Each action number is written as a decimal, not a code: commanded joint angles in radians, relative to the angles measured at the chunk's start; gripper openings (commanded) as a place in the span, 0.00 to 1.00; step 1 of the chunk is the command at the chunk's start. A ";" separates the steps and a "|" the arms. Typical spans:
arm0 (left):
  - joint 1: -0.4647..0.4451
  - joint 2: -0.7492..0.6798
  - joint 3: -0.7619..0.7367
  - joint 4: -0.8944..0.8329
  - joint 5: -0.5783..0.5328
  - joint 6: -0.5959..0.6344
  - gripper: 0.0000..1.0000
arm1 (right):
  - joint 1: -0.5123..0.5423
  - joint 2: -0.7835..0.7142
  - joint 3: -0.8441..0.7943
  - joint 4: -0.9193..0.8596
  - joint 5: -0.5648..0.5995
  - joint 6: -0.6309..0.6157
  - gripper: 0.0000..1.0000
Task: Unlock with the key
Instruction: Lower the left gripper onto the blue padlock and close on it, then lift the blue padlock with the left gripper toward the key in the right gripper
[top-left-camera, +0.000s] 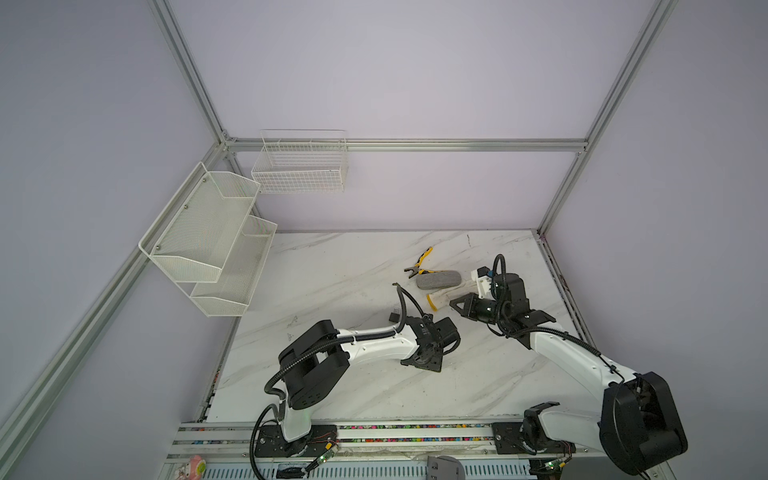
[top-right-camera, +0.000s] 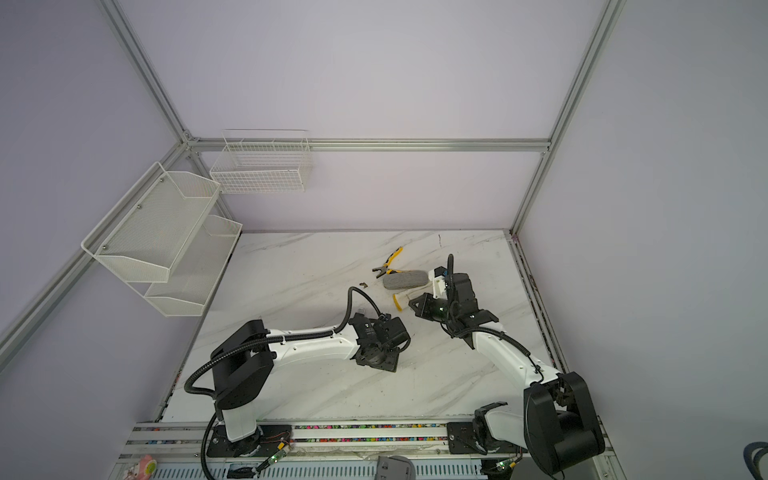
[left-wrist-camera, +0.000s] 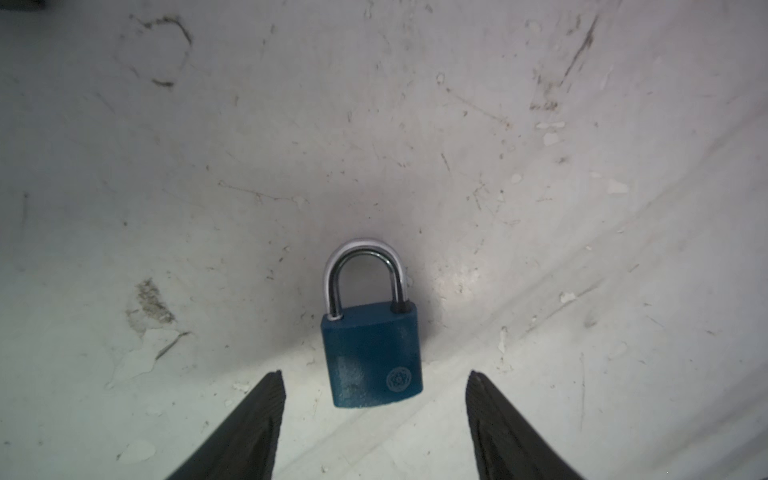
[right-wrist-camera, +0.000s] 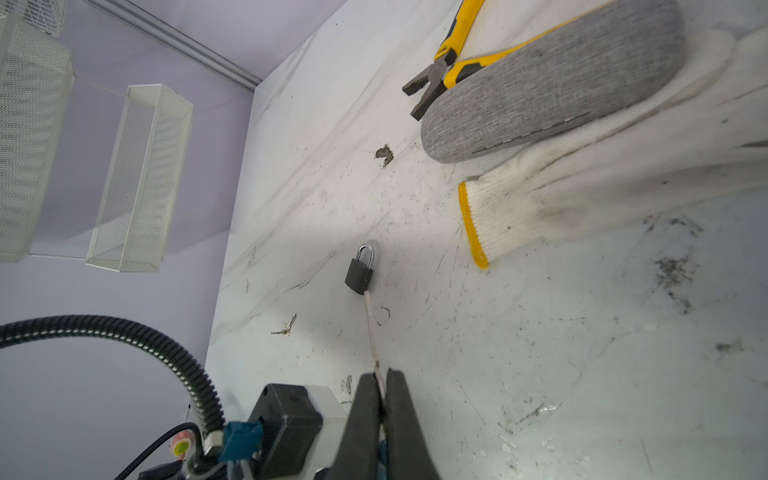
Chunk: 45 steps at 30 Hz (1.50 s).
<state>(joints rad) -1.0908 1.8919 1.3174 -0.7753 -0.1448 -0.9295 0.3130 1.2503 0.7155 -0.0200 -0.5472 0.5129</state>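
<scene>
The left gripper (left-wrist-camera: 374, 376) stands wide apart, its two black fingers (left-wrist-camera: 249, 428) flanking the lower body of the blue padlock (left-wrist-camera: 372, 357) with a clear gap on each side, touching nothing. The padlock lies flat on the marble table (left-wrist-camera: 415, 124) with its silver shackle seated in the body. In a top view it (top-left-camera: 394, 317) sits well apart from the grey case (top-left-camera: 439, 279), on that case's camera-near, left side, and the left arm's wrist hangs just above it. The right gripper (right-wrist-camera: 381, 374) is pinched tight on a thin silver key (right-wrist-camera: 372, 328), seen edge-on, whose blade points at the padlock's (right-wrist-camera: 359, 272) base; whether the tip touches it I cannot tell. In a top view this gripper (top-left-camera: 453, 304) hovers just on the near side of the grey case (right-wrist-camera: 552, 83). The case lies across one handle of the yellow pliers (right-wrist-camera: 449, 54) and against a white glove (right-wrist-camera: 582, 199) with a yellow cuff. Farther from the case than the padlock, a small metal piece (right-wrist-camera: 286, 326) that looks like a second key lies on the table.
</scene>
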 joint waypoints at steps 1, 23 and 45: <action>-0.007 0.016 0.103 -0.013 -0.001 -0.034 0.64 | -0.015 0.006 -0.002 0.014 -0.041 -0.030 0.00; -0.012 0.142 0.152 -0.021 -0.027 -0.049 0.48 | -0.018 0.022 -0.002 0.030 -0.076 -0.044 0.00; -0.012 0.152 0.120 -0.008 -0.057 -0.026 0.43 | -0.023 0.023 -0.021 0.082 -0.117 -0.019 0.00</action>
<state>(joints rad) -1.1019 2.0132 1.4258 -0.8295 -0.1959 -0.9749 0.2962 1.2713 0.7040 0.0330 -0.6437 0.4892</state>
